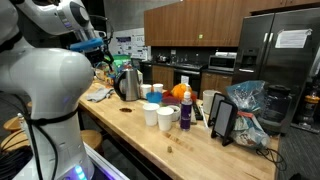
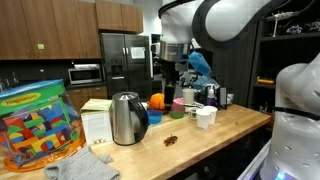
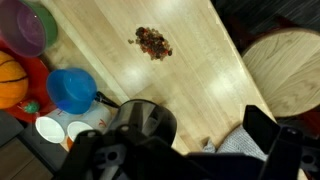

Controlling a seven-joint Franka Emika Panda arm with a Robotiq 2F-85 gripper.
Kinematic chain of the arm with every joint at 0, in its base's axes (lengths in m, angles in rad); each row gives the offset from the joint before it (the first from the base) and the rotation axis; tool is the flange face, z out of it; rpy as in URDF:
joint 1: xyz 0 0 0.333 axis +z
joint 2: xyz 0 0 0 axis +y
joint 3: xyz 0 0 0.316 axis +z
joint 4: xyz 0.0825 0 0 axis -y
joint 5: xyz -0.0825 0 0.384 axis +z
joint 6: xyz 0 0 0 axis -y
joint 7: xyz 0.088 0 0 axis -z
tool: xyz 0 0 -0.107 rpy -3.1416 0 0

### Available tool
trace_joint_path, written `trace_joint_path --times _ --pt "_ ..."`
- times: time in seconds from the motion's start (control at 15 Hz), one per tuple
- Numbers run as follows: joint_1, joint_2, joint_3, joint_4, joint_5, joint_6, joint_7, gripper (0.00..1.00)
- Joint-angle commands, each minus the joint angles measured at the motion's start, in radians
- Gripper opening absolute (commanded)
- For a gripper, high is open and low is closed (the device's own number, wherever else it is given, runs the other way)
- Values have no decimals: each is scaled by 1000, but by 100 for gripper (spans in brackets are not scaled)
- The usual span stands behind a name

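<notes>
My gripper [image 3: 176,150] hangs high above the wooden counter [image 3: 190,60], open, with nothing between its dark fingers [image 3: 266,130]. Directly below it in the wrist view is the lid of a steel kettle [image 3: 140,125], and a grey cloth [image 3: 236,146] lies beside the right finger. Further out on the wood lies a small pile of brown crumbs [image 3: 152,42]. In both exterior views the gripper [image 1: 96,48] [image 2: 171,84] stays with its fingertips about level with the kettle's top and touches nothing.
A blue bowl [image 3: 70,90], purple bowl [image 3: 30,28], orange ball [image 3: 10,78] and white cups [image 3: 50,128] crowd one side. A tablet stand [image 1: 222,118], plastic bag [image 1: 246,104], toy block jar [image 2: 35,125] and box [image 2: 97,120] stand on the counter. A round stool [image 3: 290,70] sits beyond the edge.
</notes>
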Motion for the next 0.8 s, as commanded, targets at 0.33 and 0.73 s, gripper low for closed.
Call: trace_joint_path --times 0.33,0.73 --pt "95 15 -101 -52 154 189 -101 100" --pt "280 139 -200 -13 245 410 -370 100"
